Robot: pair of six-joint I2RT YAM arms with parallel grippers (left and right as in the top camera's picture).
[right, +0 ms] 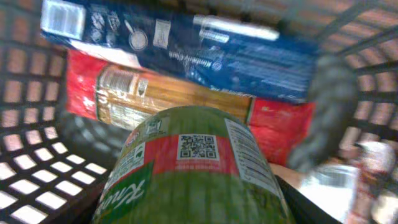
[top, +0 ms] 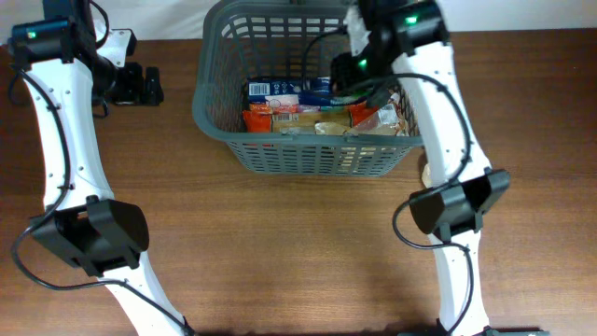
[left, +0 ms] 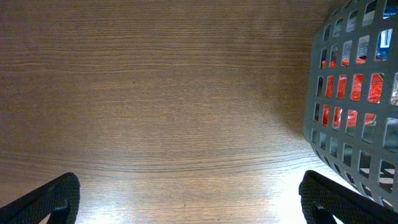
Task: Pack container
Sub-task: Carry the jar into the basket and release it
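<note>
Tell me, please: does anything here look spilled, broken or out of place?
Nothing stands out. The basket stands upright on the table, unbroken, with a blue box and a red packet lying flat inside. The right gripper holds a green jar over them. Nothing is spilled.

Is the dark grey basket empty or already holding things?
Holding things: the large dark grey slotted plastic basket contains a blue packet and a red spaghetti packet, with a green-labelled jar nearer the right wrist camera.

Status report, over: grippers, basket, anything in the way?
Left gripper open, empty, beside basket. Right gripper shut on green jar, inside basket, above packets. Nothing seen blocking.
</note>
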